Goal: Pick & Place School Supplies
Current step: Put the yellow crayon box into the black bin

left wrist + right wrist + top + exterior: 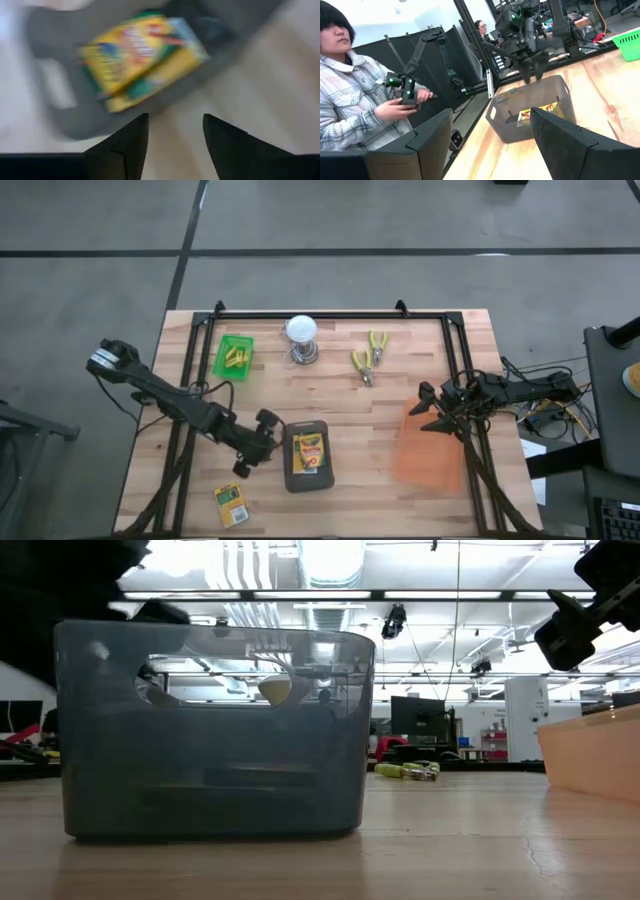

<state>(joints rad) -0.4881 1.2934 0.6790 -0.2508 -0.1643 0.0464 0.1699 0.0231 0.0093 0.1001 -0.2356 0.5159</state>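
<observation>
So we're looking down on a pale wood plank surface (340, 405) with a dark metal frame around it, sitting on a grey concrete floor (90, 290) marked with dark lines.

Our left gripper (252, 455) sits right beside the left edge of the grey bin (307, 480), fingers (127, 145) parted with nothing between them. The left wrist view shows that open gap, with the bin just past it. Inside the bin lie at least two crayon boxes (309, 452), stacked a bit crooked. A third crayon box (231, 505) lies flat on the surface near the front left corner, apart from the bin.

Our right gripper (432, 408) is over on the right side, above the far edge of the orange bin (428, 455), fingers spread wide and empty.

Toward the back there's a small green tray (221, 361) with little yellow sticks (235, 358) in it, then a white round bulb on a metal base (302, 338) beside it, and further right a pair of yellow-handled pliers (370, 358).

At table height the grey bin fills the left of the view, and beyond it we get a big workshop room with ceiling strip lights (330, 560) and ducts. From the right wrist camera we can see a person in a plaid shirt (350, 105) next to the surface holding a small control arm (407, 87), and another person (482, 30) further back.
</observation>
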